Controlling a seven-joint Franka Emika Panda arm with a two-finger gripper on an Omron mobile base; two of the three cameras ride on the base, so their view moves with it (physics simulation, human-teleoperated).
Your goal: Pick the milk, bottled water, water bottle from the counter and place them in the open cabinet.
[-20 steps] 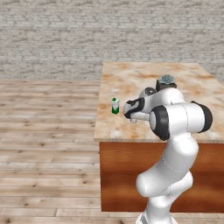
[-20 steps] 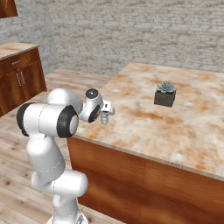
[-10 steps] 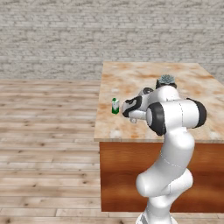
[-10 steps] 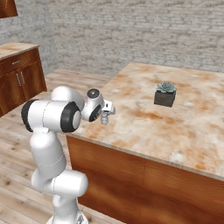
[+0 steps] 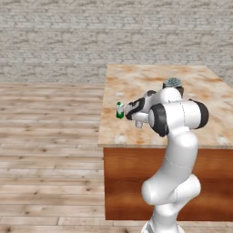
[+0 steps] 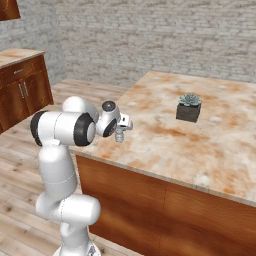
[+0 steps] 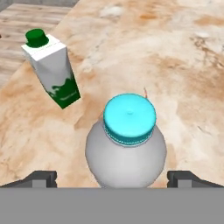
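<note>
Between pincer (image 7: pixel 112 177) tips: bottled water (image 7: pixel 126 144)

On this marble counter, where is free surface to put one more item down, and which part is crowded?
The counter is bare across the wide middle, between the bottled water and the potted plant, and along the front edge below the plant. It is crowded at the left edge: the milk stands close beside the bottled water, and the open gripper straddles that bottle.
</note>
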